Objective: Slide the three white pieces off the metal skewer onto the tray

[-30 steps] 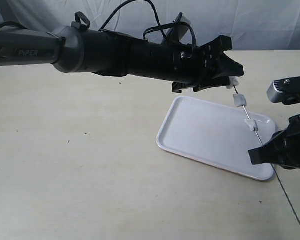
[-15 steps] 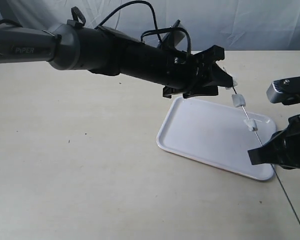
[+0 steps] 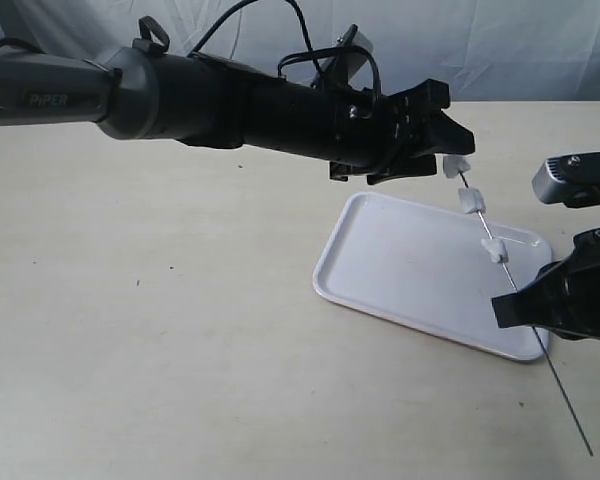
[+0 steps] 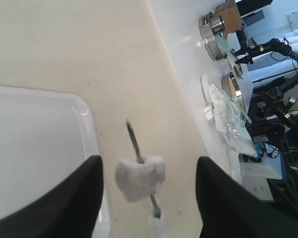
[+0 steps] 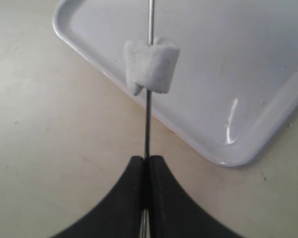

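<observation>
— Metal skewer, the thin straight silver-grey rod (image 3: 566, 403): where is it?
— On the right of the exterior view, slanting from just right of the upper middle down to the lower right corner. It is held up over the flat white rectangular plastic tray (image 3: 410, 260), which lies on the pale beige tabletop (image 3: 180, 350), right of centre
— What holds it?
— The right gripper (image 5: 148, 161), at the right edge. Its black jaws are pressed together on the rod, and a bare length sticks out beyond them toward the corner
— And the three small white soft cube-shaped pieces (image 3: 470, 201)?
— All threaded on the rod. The top one (image 3: 456, 165) sits near the upper tip, the middle one just below it, and the lowest (image 3: 495, 250) shows against the tray's right end
— The left gripper (image 4: 148, 163)?
— It reaches in from the upper left on a long black arm (image 3: 230, 100). Its jaws are spread wide on either side of the top piece, and the left wrist view shows a gap on each side, so it grips nothing
</observation>
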You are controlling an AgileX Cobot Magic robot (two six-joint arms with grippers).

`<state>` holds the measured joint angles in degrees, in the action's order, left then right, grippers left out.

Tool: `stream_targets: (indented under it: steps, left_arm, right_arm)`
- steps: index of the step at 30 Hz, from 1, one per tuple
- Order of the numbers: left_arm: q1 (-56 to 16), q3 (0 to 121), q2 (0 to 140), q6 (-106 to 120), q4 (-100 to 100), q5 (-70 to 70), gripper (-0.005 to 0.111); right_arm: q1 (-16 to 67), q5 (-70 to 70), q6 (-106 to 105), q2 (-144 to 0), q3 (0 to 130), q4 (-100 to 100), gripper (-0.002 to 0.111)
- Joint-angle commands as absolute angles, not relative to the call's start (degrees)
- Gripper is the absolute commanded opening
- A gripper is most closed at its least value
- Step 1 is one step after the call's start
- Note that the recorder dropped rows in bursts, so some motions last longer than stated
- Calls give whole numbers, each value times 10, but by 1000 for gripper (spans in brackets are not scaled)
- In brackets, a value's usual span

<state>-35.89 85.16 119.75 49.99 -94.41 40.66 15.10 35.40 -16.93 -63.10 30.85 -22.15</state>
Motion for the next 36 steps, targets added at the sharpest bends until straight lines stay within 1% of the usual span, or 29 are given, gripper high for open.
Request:
stream_targets:
  steps: [1, 8, 15, 36]
  left_arm:
    - [-363, 854, 1197, 506, -953, 409, 55]
    - [-363, 854, 1197, 534, -978, 437, 55]
    - [-364, 854, 1197, 550, -990, 454, 52]
    - [-367, 854, 1197, 563, -999, 500, 52]
  right_arm:
    - [148, 354, -175, -612, 307, -228, -1]
    - [148, 354, -175, -603, 307, -241, -1]
    - [148, 356, -184, -603, 307, -259, -1]
    - [148, 353, -184, -603, 307, -247, -1]
